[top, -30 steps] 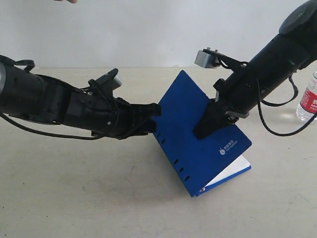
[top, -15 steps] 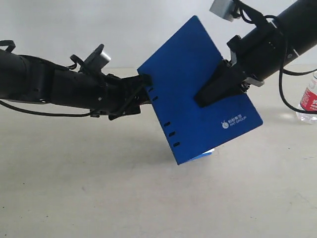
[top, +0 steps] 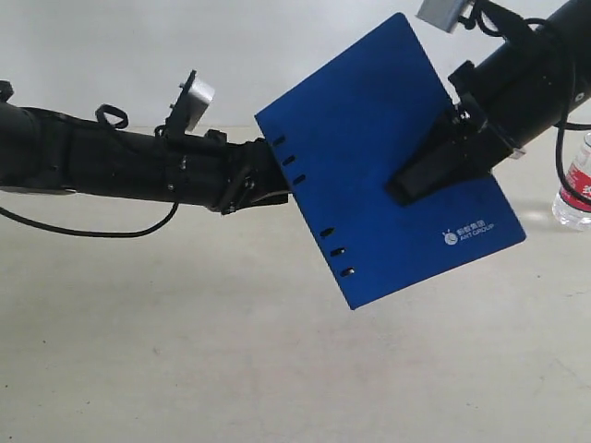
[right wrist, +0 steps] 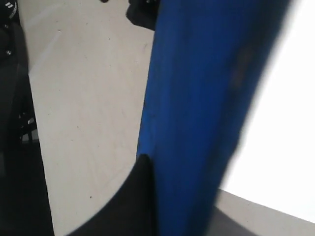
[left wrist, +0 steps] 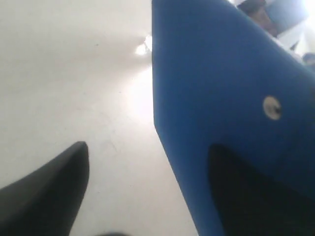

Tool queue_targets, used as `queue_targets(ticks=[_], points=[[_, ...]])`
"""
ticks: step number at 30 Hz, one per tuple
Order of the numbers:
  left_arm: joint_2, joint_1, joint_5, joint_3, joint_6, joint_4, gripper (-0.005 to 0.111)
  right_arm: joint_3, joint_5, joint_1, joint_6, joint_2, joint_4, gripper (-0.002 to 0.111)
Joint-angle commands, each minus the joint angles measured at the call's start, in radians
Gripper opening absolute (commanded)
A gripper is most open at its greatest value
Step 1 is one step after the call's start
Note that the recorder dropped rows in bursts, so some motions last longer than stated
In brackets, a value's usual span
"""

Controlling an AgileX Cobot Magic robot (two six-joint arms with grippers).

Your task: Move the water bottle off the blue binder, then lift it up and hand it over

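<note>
The blue binder (top: 369, 138) hangs in the air, tilted, with its slotted spine edge toward the left arm and its white logo at the lower right. My right gripper (top: 417, 180) is shut on it; a black finger (right wrist: 140, 196) presses one face and the other finger is hidden behind the binder (right wrist: 197, 98). My left gripper (top: 270, 173) is at the spine edge. One of its fingers (left wrist: 49, 196) stands well away from the binder (left wrist: 221, 88), and a dark shape lies over the blue face. The water bottle (top: 577, 185) stands on the table at the far right.
The beige table (top: 185, 351) lies below the raised binder. A pale wall runs behind it. Black cables hang from both arms.
The binder has risen off the table and shifted up and to the right, with no corner touching now. Both arms rose with it. The bottle stayed put.
</note>
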Motion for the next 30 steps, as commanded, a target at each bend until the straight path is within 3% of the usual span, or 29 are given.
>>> queue_targets(ticks=[1, 8, 23, 30], points=[[-0.024, -0.062, 0.335, -0.018, 0.143, 0.024, 0.065, -0.001, -0.072, 0.029, -0.017, 0.071, 0.039, 0.000], [-0.024, -0.022, 0.335, -0.018, 0.141, 0.024, 0.065, -0.001, -0.083, 0.029, 0.019, 0.093, 0.028, 0.000], [-0.024, 0.171, 0.335, -0.018, 0.093, 0.026, 0.065, -0.001, -0.190, 0.029, 0.088, 0.093, -0.096, 0.000], [-0.021, 0.189, 0.335, -0.013, 0.093, 0.059, 0.065, -0.001, -0.250, 0.029, 0.088, 0.093, -0.078, 0.000]])
